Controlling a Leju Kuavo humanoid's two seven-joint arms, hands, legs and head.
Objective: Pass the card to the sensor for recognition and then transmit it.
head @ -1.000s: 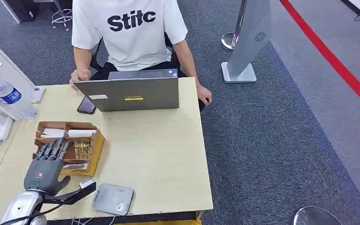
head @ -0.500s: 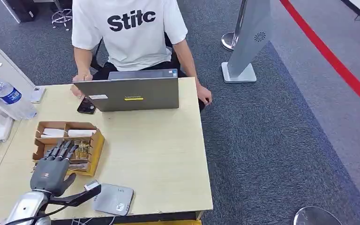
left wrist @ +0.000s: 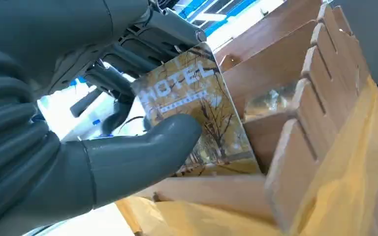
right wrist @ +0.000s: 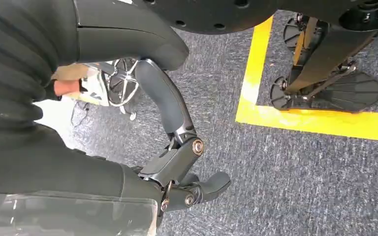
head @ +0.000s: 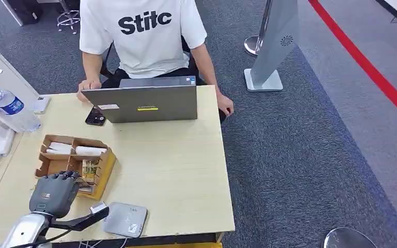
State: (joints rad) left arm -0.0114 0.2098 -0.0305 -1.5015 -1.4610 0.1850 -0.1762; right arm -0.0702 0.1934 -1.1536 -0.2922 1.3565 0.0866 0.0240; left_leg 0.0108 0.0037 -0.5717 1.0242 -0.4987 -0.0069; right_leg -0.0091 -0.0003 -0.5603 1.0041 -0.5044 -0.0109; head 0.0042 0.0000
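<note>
A wooden card box [head: 106, 166] stands at the table's left, holding a yellow "HOTEL" card [head: 89, 168] in its near compartment. My left hand [head: 55, 192] is curled over the box's near end. Its thumb [left wrist: 142, 152] presses the card's [left wrist: 202, 113] face while the fingers lie behind it, so it pinches the card inside the box [left wrist: 325, 93]. The grey card sensor [head: 125, 219] lies flat near the table's front edge, right of that hand. My right hand [right wrist: 177, 147] hangs over grey carpet, fingers loosely bent and holding nothing.
A person in a white shirt [head: 142, 31] sits behind an open grey laptop [head: 147, 103] at the far edge. A black phone [head: 95, 116] lies beside it. A water bottle [head: 9, 107] and a white box stand at the far left.
My left hand's fingers, stretched flat over the box a second ago, have curled down into it and closed on the card. The box has shifted slightly.
</note>
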